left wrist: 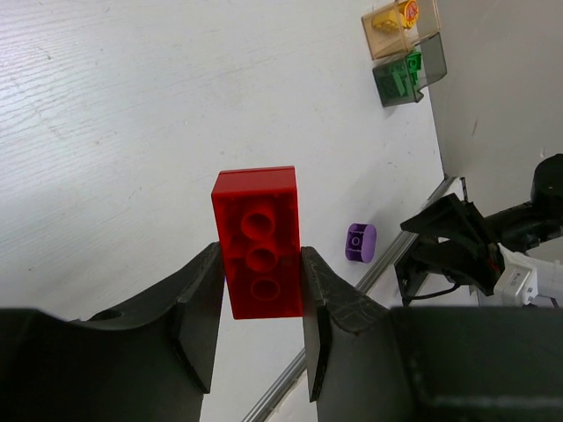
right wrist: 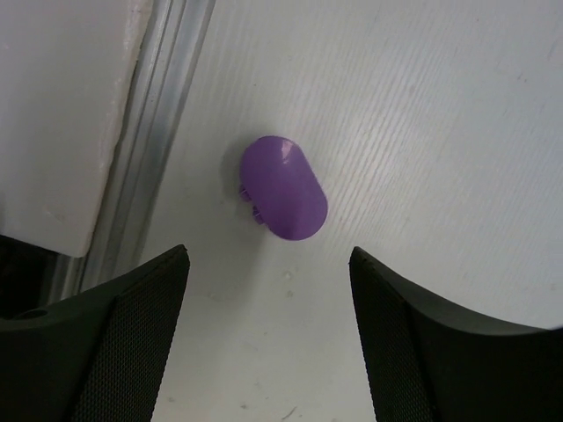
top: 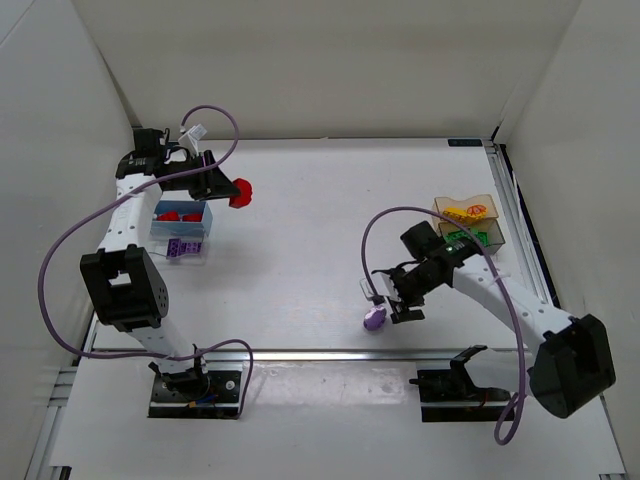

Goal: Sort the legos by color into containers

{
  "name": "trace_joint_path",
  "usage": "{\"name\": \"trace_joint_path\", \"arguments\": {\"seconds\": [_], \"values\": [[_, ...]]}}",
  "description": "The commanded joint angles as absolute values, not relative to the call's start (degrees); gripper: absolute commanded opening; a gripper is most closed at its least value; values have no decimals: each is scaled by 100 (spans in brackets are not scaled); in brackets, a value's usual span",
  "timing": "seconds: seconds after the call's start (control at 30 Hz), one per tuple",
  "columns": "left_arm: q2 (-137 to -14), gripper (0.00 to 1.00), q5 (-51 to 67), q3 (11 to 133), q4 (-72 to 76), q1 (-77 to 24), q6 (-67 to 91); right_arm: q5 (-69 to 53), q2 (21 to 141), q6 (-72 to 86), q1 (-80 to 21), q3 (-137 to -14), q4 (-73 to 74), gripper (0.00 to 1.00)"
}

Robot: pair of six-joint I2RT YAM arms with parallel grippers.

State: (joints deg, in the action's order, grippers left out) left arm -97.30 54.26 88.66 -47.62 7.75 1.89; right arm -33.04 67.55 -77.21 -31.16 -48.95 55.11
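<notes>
My left gripper (left wrist: 259, 268) is shut on a red lego (left wrist: 258, 242), a two-by-four brick held up off the table beside the left containers (top: 240, 192). Below that arm stand a blue container (top: 181, 218) holding red legos and a clear container (top: 178, 248) holding purple ones. A rounded purple lego (right wrist: 283, 187) lies on the table near the front rail (top: 374, 320). My right gripper (right wrist: 268, 252) hangs open just above and behind it, with nothing between its fingers. At the right stand an amber container (top: 466, 212) with yellow legos and a dark-clear container (top: 478, 237) with green ones.
An aluminium rail (top: 330, 355) runs along the table's front edge, close to the purple lego's left in the right wrist view (right wrist: 167, 114). White walls enclose the back and sides. A purple cable (top: 375, 235) loops above the right arm.
</notes>
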Motion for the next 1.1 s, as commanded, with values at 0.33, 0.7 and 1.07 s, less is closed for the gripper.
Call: {"name": "trace_joint_path", "arguments": {"seconds": [0.33,0.7,1.07], "values": [[-9317,23,5353,8807,-4860,747,26,-3524,7778,-9122,-3454,-4957,4887,77],[-9439,23,5335,8885,-4878,747,26,-3533,8060,-9334,-3595,-4896,4878,77],[-9606,23,5353,8991,-4869,756,26,-3445,8376,-9246,-3805,-4878,4693,72]]}}
